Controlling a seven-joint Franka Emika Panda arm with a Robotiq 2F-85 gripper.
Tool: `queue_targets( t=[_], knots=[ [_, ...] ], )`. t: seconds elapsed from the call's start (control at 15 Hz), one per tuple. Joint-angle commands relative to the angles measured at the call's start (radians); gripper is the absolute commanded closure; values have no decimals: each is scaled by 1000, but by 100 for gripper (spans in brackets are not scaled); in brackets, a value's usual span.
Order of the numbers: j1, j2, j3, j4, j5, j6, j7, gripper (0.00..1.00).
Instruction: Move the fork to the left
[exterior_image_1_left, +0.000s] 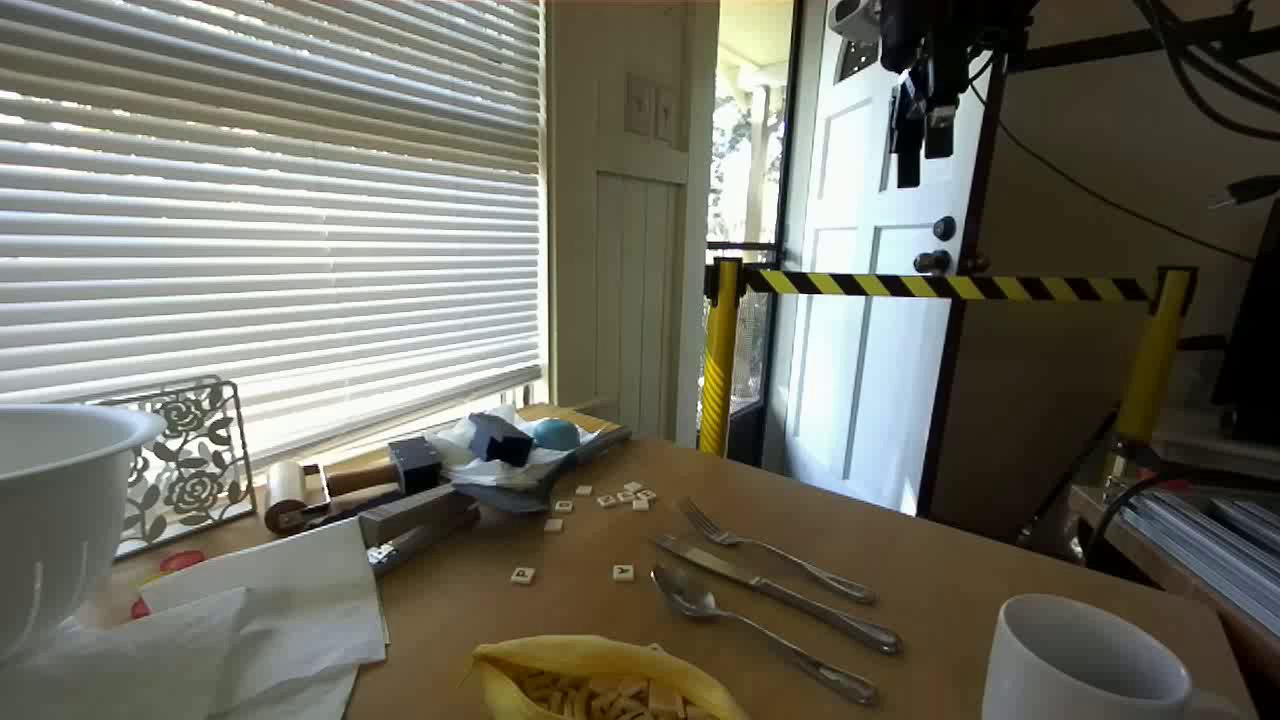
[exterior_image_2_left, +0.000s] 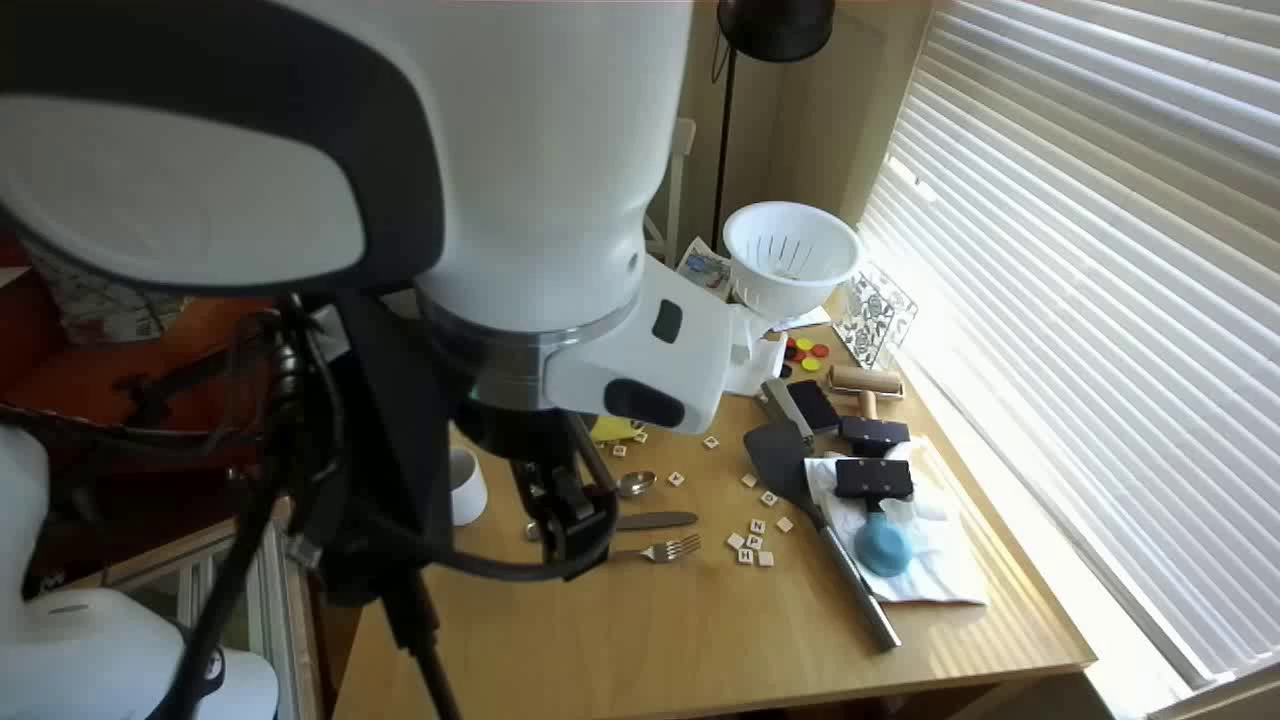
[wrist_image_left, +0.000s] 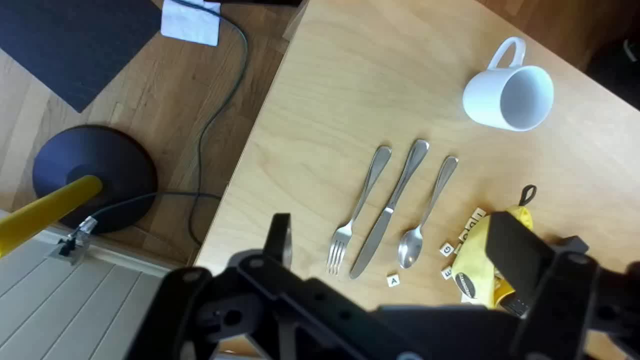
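The silver fork (wrist_image_left: 344, 232) lies flat on the wooden table, left of a knife (wrist_image_left: 372, 240) and a spoon (wrist_image_left: 410, 246) in the wrist view. In an exterior view the fork (exterior_image_1_left: 728, 537) lies whole on the tabletop. In an exterior view the fork (exterior_image_2_left: 672, 548) shows its tines, and the arm hides most of its handle. My gripper (wrist_image_left: 391, 225) is open and empty, its fingers wide apart with the cutlery seen between and beyond them. In an exterior view the gripper (exterior_image_1_left: 923, 168) hangs high above the table, touching nothing.
A white mug (wrist_image_left: 487, 102) and a yellow pouch (wrist_image_left: 475, 250) stand right of the cutlery in the wrist view. Several letter tiles (wrist_image_left: 393, 280) lie around. The table edge runs left of the fork. A spatula (exterior_image_2_left: 785, 462), tools and a colander (exterior_image_2_left: 785, 295) are near the window.
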Motion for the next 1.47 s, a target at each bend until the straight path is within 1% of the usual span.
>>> queue_targets(
  t=[0.0,0.27,0.53,0.6,0.67,0.73,0.87,1.07,1.2,1.27,1.4],
  knots=[
    [-27,5,23,2,10,-2,-10,0],
    [-27,5,23,2,10,-2,-10,0],
    [-1,72,80,-31,73,132,112,0],
    [5,91,93,-35,106,163,140,0],
    [3,109,116,-48,139,222,210,0],
    [3,127,135,-57,162,265,256,0],
    [3,167,172,-79,208,391,354,0],
    [4,235,209,-125,252,639,448,0],
    [-6,276,233,-159,220,806,531,0],
    [-8,307,248,-183,182,880,568,0],
    [-14,362,266,-204,104,908,628,0]
  ],
)
